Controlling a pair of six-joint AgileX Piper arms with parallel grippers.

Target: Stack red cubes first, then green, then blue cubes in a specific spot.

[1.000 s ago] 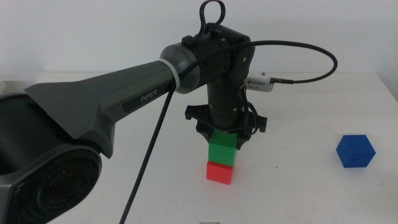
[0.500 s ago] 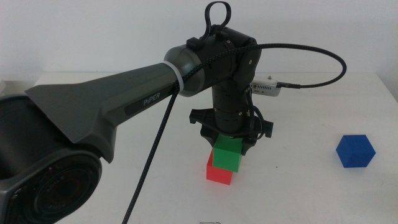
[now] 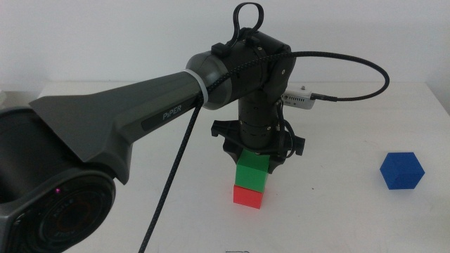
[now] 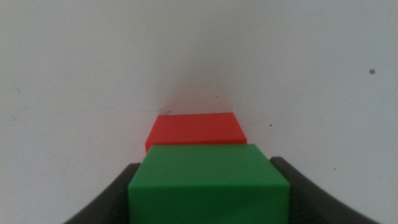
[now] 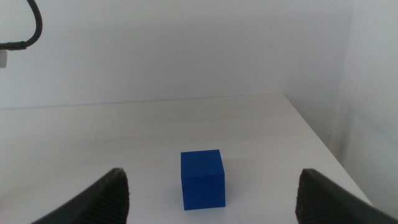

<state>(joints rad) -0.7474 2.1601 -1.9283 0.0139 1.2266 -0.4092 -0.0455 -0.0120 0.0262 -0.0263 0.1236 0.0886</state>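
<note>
Green cube (image 3: 252,170), red cube (image 3: 249,195) and blue cube (image 3: 403,171): smooth, matt faces, plastic in appearance, no gloss visible. Tabletop (image 3: 337,211): white, matt, smooth, with faint specks in the left wrist view. Left arm housing (image 3: 126,116): dark grey satin plastic; its cable (image 3: 351,60) has a black braided sheath.

The one legible marking is the word "PiPER", in pale letters on the grey forearm shell of the left arm (image 3: 119,116), up the arm from the jaws. The cubes and the table near the jaws carry no readable text.
</note>
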